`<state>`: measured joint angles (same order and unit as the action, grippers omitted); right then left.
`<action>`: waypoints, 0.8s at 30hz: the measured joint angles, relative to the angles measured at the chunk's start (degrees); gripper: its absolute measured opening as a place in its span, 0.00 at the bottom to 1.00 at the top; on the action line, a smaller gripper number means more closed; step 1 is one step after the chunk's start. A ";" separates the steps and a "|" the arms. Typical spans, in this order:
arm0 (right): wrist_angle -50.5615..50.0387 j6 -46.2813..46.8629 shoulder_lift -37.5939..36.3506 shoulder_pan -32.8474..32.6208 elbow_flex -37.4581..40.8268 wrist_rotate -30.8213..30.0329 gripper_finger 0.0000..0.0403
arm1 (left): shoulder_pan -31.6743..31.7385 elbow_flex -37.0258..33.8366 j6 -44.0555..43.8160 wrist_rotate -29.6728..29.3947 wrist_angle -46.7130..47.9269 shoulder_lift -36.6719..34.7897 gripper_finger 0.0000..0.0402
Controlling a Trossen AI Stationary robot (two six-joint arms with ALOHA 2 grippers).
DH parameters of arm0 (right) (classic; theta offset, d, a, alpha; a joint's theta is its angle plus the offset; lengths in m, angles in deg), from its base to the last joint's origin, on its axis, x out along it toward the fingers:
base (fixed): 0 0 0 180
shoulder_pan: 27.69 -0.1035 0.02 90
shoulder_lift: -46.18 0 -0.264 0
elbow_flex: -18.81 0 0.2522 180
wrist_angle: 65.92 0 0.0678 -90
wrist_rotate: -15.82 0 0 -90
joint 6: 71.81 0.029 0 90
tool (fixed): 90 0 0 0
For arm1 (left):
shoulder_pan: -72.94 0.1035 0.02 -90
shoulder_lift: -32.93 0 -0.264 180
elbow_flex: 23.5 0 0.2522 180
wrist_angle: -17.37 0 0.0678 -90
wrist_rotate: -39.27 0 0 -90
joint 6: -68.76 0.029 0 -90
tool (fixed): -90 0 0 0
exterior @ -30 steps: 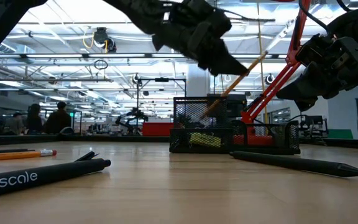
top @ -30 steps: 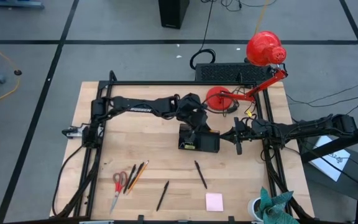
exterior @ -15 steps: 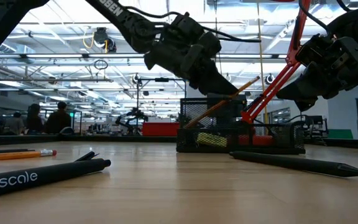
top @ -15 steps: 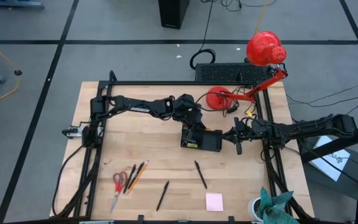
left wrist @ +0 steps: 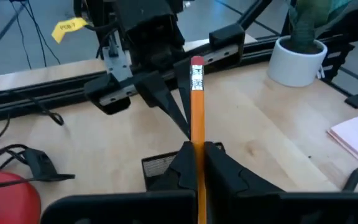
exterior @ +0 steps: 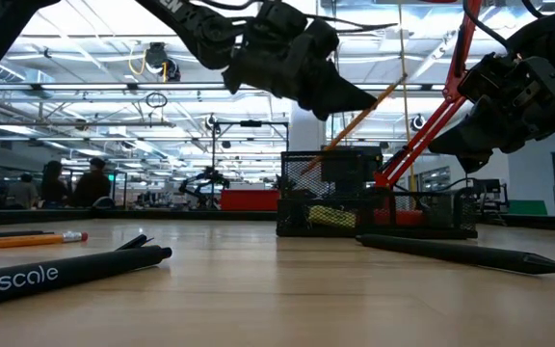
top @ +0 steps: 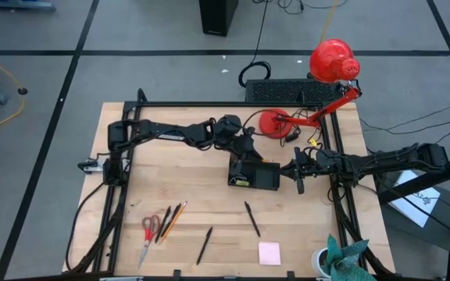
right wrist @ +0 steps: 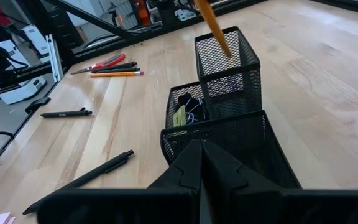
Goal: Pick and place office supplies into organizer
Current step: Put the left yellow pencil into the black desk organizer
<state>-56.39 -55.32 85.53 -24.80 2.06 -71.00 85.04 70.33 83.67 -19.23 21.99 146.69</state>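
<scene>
- Left wrist view: left gripper point(left wrist: 197, 163) pinched shut on orange pencil point(left wrist: 197, 118), eraser end up, tip toward the tall cup of the organizer point(top: 253, 174).
- Probably light, stiff, a bit slick; held high on the shaft, so may pivot.
- Cup mouth narrow, mesh rim close.
- Right gripper point(top: 300, 176) pressed shut, just beside organizer; little room there, open table elsewhere.

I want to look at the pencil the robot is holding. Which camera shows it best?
The left wrist view: the orange pencil with its pink eraser fills the middle, clamped in the shut left gripper. The low view shows it slanting above the black mesh organizer. The right wrist view catches only one end. From the high view only a small bit of it can be made out.
</scene>
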 joint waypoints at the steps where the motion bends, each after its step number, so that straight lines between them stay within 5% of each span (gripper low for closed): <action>1: -0.01 0.00 0.00 -0.01 0.00 0.03 0.01 | 0.02 0.00 0.04 0.00 0.02 -0.09 0.01; 15: 1.46 -0.02 -0.02 -2.75 -0.01 -0.09 0.01 | -0.23 -0.11 1.21 3.47 -2.21 -0.07 0.01; 24: 1.97 -0.02 -0.02 -2.75 -0.01 -0.11 0.01 | 1.18 -11.08 -5.53 3.61 -19.50 -0.02 0.00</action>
<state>-54.42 -55.34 85.51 -27.55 2.05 -71.11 86.22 59.25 78.15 -15.61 2.49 146.67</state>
